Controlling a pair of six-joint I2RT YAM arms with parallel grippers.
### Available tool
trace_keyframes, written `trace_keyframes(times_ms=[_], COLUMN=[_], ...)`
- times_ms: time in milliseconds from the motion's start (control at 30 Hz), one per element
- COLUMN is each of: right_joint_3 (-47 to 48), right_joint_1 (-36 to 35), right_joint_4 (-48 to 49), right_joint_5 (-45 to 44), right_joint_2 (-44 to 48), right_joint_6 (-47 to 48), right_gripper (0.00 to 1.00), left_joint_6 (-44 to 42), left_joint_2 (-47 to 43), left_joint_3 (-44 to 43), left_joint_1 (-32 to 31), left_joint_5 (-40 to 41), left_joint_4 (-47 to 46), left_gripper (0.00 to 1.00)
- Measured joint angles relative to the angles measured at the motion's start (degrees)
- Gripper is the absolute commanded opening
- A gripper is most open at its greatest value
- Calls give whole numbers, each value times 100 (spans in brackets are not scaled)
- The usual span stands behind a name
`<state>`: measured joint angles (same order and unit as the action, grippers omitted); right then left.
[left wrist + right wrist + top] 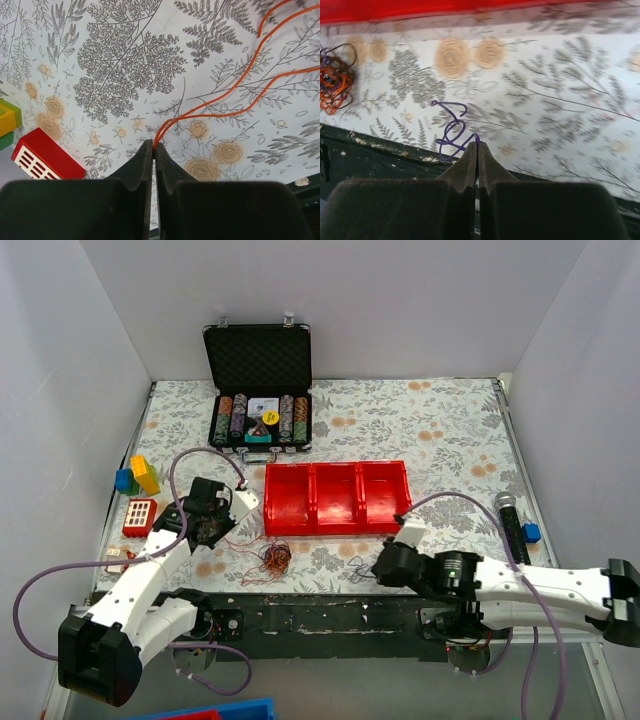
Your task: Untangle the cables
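Observation:
The cables are a small clump (274, 558) of thin orange-red, purple and dark wires near the table's front edge; the clump also shows at the left edge of the right wrist view (335, 82). My left gripper (153, 145) is shut on orange strands (235, 95) that run away to the upper right; in the top view it (212, 530) sits left of the clump. My right gripper (477, 144) is shut on a curly purple wire (451, 135) lying apart from the clump; in the top view it (378, 565) sits to the right of the clump.
A red three-compartment tray (336, 497) lies behind the clump. An open poker-chip case (259, 390) stands at the back. Coloured blocks (140, 475) and a red toy (139, 515) are at the left, a microphone (509, 525) at the right. The table's dark front edge (380, 155) is close.

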<state>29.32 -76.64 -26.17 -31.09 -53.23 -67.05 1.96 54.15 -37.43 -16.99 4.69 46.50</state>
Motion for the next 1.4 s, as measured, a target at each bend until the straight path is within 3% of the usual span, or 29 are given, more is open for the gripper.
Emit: trace_keyframes(times_ms=[133,300,467,733,800,967,1100,1133,1233,1300,1400], right_joint_3=[-138,-136,96,1580,1768,1775,1762,1773,1886,2048,2197], right_joint_1=[2,0,0,127,417,1969,2651,2736,2918,2981,3005], right_joint_4=[-1279,-2159,-2413,-2450,-2312,-1279,-557,-402,-98,-63,-57], right_joint_5=[-337,-693,-981,-1829,-1919,-1478,-1056,-962,-699,-595,-511], right_joint_2=[1075,1615,1556,826,623,59,-367,-498,-1014,-1364,-1532], right_joint_6=[-732,-1137,-1032,-409,-94,1182,1974,2131,2470,2605,2682], right_gripper=[1,1,1,1,1,1,1,8,42,50,54], left_joint_6=[-249,-308,24,540,634,785,837,841,850,857,872], left_joint_2=[-87,-55,356,581,592,588,570,549,503,494,494], left_joint_3=[289,214,-669,-1528,-1604,-1696,-1694,-1694,-1694,-1696,-1694], left_joint_1=[0,0,0,-63,-98,-173,-201,-205,-219,-227,-234], left_joint_5=[269,297,-186,-1012,-1150,-1386,-1469,-1484,-1510,-1539,-1596], left_joint_4=[-219,-251,55,431,538,719,802,831,885,903,929], left_gripper=[0,0,0,0,0,0,0,0,0,0,0])
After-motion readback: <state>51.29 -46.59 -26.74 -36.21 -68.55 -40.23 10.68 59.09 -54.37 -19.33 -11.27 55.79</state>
